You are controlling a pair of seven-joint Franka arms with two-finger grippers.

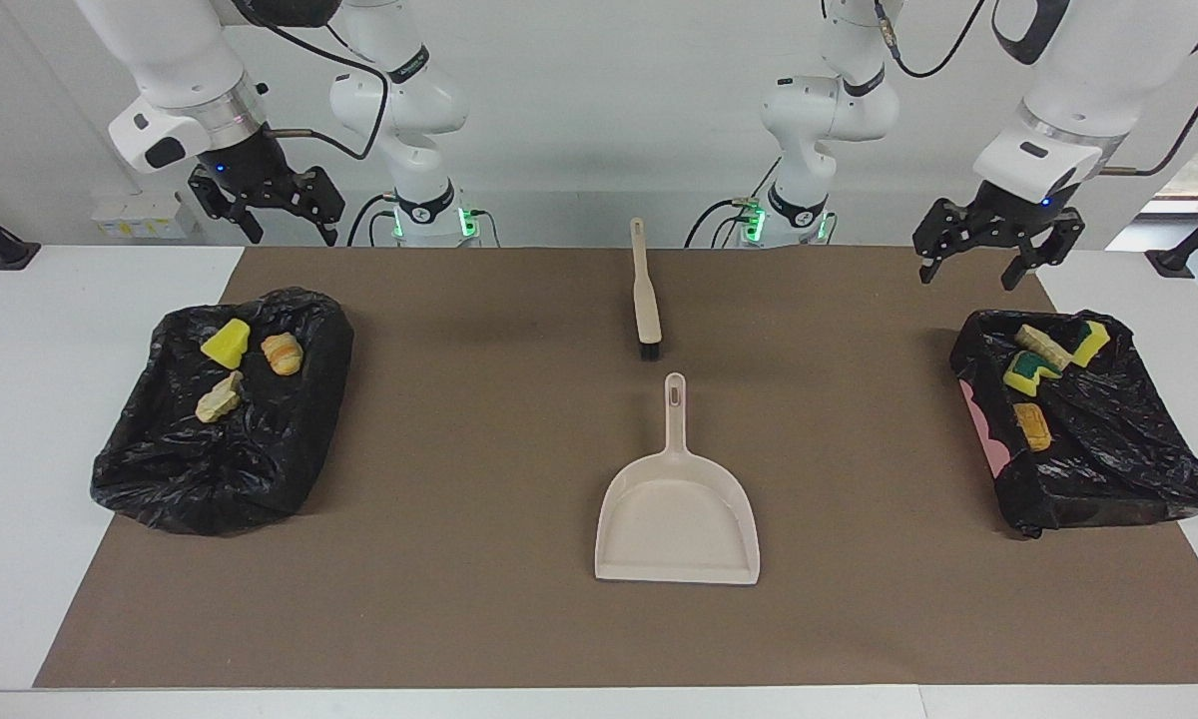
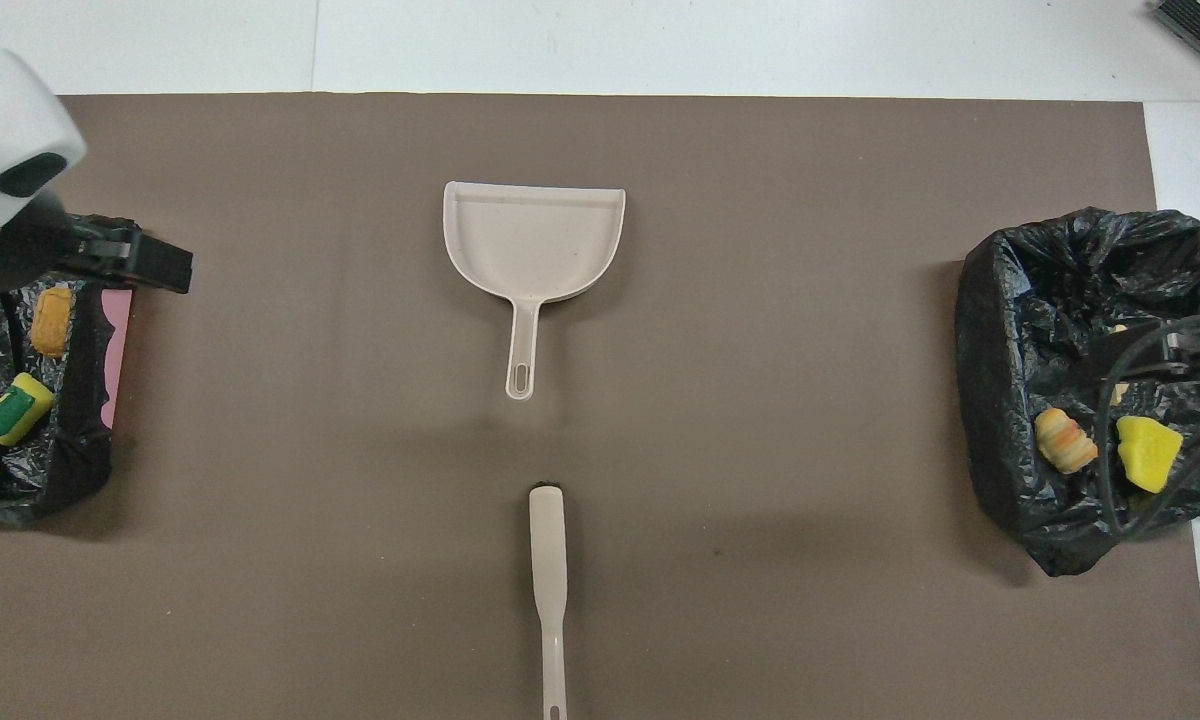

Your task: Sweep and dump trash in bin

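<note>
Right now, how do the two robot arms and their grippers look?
Both arms are glossy white with dark grey joint caps and black cables. The left gripper and right gripper are black two-finger units with small blue lights; green lights glow at the bases.

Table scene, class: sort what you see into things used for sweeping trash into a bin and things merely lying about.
Belongs to the job:
- beige plastic dustpan
- beige brush with black bristles
- black-bagged bin at the right arm's end, holding three trash lumps
- black-bagged bin at the left arm's end, holding four trash lumps

Just lying about:
- brown table mat
</note>
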